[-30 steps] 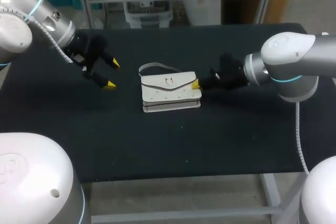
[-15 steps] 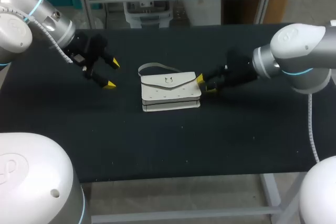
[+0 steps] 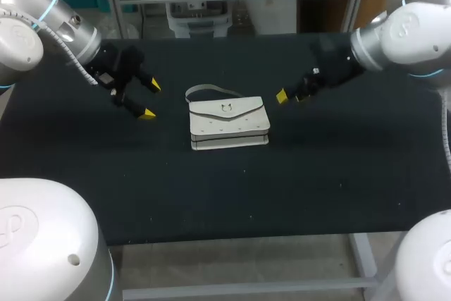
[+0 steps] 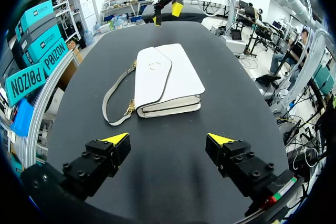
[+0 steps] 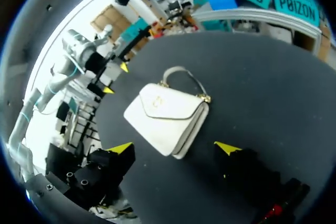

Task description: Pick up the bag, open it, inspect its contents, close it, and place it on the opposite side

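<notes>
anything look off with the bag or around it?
Nothing stands out. The white flap handbag lies flat on the black table, flap shut, its strap loose beside it. The left gripper and right gripper are open, clear of it.

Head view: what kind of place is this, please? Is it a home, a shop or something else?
Most likely a robotics lab bench, not a home or shop: a black table, the robot's left hand and right hand, both yellow-tipped, and one white bag lying between them.
</notes>
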`<state>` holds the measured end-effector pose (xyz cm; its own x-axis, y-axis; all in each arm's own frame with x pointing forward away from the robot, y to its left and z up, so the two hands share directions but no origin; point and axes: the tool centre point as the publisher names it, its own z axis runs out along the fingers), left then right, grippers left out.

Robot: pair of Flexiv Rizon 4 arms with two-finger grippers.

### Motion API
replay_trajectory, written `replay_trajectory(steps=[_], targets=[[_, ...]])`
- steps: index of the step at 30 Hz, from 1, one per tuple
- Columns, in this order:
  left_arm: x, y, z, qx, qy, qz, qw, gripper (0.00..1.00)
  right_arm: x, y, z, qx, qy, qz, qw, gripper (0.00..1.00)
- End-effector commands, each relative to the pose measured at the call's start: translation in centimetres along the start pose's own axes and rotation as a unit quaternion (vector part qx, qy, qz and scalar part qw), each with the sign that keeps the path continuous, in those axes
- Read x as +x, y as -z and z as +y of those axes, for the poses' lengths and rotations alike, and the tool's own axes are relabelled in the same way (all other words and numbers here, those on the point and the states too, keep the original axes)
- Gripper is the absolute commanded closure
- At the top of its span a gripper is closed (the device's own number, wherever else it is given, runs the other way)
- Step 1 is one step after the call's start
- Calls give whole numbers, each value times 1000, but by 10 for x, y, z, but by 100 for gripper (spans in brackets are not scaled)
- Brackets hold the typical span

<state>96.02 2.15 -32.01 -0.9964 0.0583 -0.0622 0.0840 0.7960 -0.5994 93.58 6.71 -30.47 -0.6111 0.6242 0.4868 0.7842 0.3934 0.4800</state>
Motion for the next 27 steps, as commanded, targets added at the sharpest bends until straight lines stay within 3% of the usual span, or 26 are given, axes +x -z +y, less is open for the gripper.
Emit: replay_trajectory(steps=[1, 11, 13, 15, 16, 19, 27], targets=[[0, 0, 0, 1, 0, 0, 1000, 0, 17, 12, -7, 9, 170, -161, 972, 0], [0, 0, 0, 1, 0, 0, 1000, 0, 17, 12, -7, 9, 170, -161, 972, 0], [-2, -5, -5, -14, -21, -16, 1000, 0, 27, 13, 4, 42, 239, -253, 937, 0], [-5, -10, -17, -4, -58, -25, 998, 0, 36, 11, 9, 49, 303, -277, 911, 0], [-6, -11, -22, -17, -80, -53, 995, 0, 38, 10, 10, 47, 330, -280, 900, 0], [-6, -9, -38, -6, -135, -74, 988, 0, 42, 5, 8, 44, 390, -271, 879, 0], [-4, -10, -66, 3, -234, -89, 968, 0, 45, -10, -2, 63, 500, -291, 813, 0]])
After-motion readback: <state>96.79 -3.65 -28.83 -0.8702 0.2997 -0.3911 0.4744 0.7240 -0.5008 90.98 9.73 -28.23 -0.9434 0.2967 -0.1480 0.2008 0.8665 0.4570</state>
